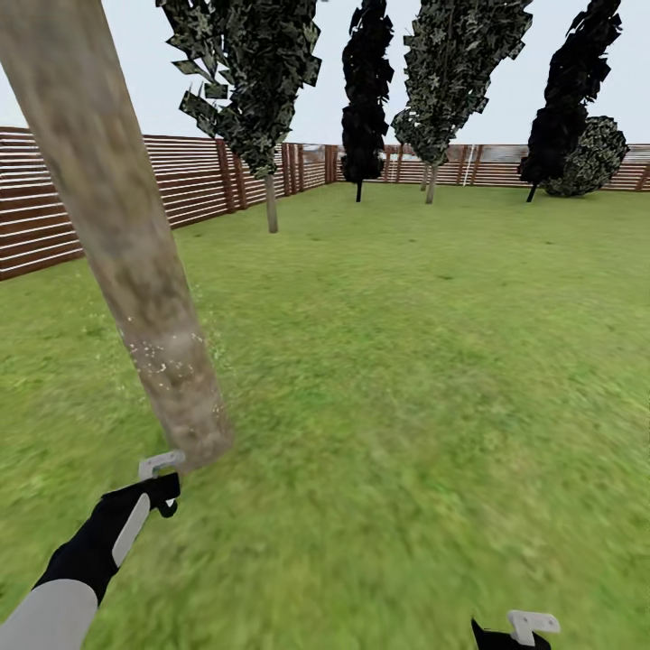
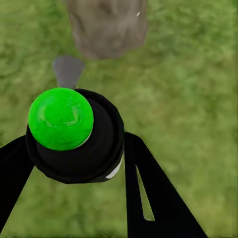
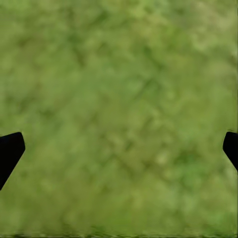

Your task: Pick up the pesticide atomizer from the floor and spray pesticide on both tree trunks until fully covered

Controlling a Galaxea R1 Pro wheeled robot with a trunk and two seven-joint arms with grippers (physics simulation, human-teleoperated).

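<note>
Spraying: I'm working the near tree trunk [image 1: 135, 271], which leans across the head view just ahead of my left gripper [image 1: 161, 483]. White pesticide [image 1: 162, 357] specks sit in a band on the lower trunk; the bark above looks bare.

Atomizer: the pesticide atomizer [image 2: 74, 136] sits between the left fingers in the left wrist view, a dark round body with a bright green cap and a grey nozzle aimed at the trunk's foot [image 2: 106, 25].

Left jaws: clamped on the atomizer, 1 black finger on each side of it.

Right jaws: the right gripper [image 3: 119, 148] hangs over bare lawn [image 3: 124, 74], fingertips wide apart and holding nothing.

Aim: I judge the nozzle is pointed low, near where the trunk meets the grass. To do this well I'd tilt the wrist up and sweep slowly along the trunk, holding the nozzle near the bark without touching it.

Coverage: only 1 side faces me, so I'd expect to move around the trunk; how much of the far side is covered I cannot tell.

Remaining: more trees [image 1: 271, 135] stand well apart by the fence [image 1: 199, 181]; I read the task as early.
</note>
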